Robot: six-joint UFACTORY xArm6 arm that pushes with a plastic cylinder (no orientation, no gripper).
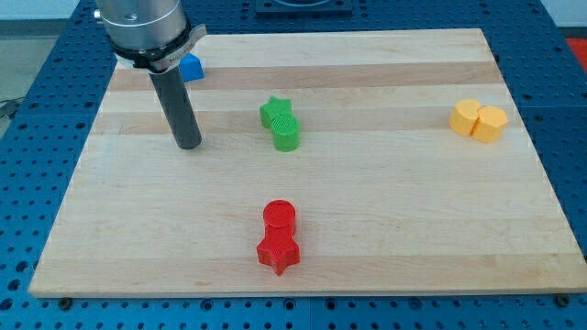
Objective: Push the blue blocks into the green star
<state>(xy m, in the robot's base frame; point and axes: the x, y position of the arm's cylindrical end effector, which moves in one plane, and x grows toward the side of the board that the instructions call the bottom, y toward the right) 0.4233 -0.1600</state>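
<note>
Toward the view's upper left, a blue block (pixel 191 67) sits near the board's top edge, mostly hidden behind my arm's grey housing (pixel 147 27), so only one bright blue corner shows and I cannot make out its shape. I can see just this one blue piece. The green star (pixel 274 113) lies well apart from it, to the right and lower, near the board's middle; it is a glossy, saturated green, and a green cylinder (pixel 287 133) touches it on its lower right side.

I carry no gripper, only a straight dark rod, and it holds nothing. My tip (pixel 188 145) rests on the wood below the blue block and to the left of the green star, touching neither.

Near the view's bottom centre a red cylinder (pixel 279 216) touches a red star (pixel 278 252) just beneath it. At the right, two yellow blocks (pixel 478 120) sit pressed together.

All of this lies on a pale wooden board (pixel 385 192) of glued strips with visible grain. Around it runs a blue perforated table (pixel 569 101).
</note>
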